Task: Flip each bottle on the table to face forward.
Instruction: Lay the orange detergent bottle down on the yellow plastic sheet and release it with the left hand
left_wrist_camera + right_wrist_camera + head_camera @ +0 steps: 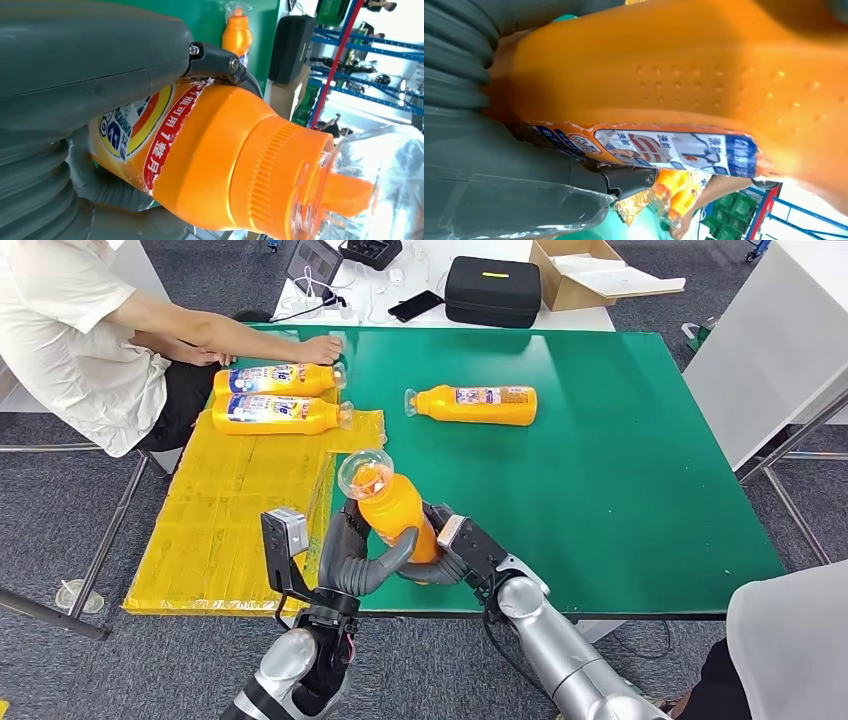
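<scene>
Head view: held bottle (395, 508) is raised over the green table (640, 490) near its front edge, clear cap at 11 o'clock. Left hand (362, 552) alone grips its body. Third bottle (475, 404) lies at 1 o'clock; two bottles (275, 398) at 10 o'clock on yellow mat (230, 520), a person's hand (322, 348) beside them.
</scene>
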